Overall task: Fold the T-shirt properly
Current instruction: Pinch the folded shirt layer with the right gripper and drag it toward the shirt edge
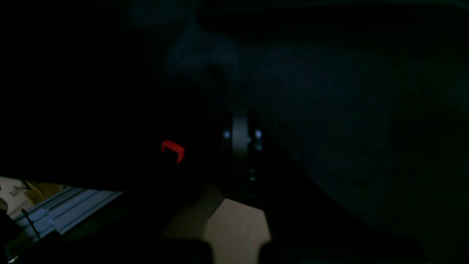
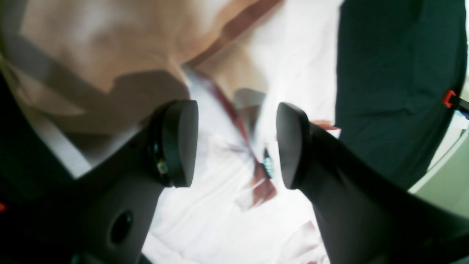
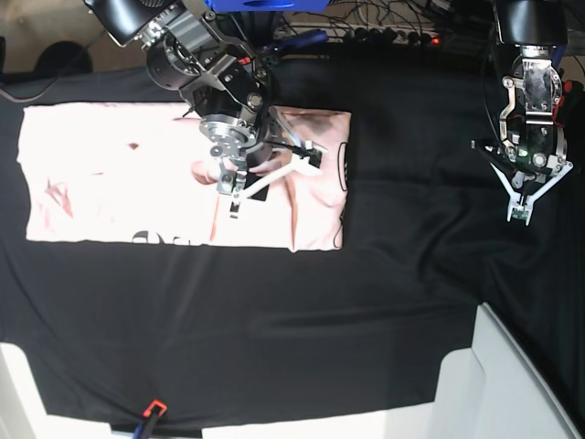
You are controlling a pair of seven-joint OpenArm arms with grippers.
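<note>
Base view, pale pink T-shirt flat on black cloth, right end folded over

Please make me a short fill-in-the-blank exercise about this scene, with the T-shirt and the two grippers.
1. The T-shirt lies on a ____ cloth.
2. The right gripper is above the shirt with its jaws ____.
3. The left gripper is over the cloth, away from the shirt, with its jaws ____.
4. The colour of the shirt is pale ____.

Missing words: black; open; shut; pink
</note>
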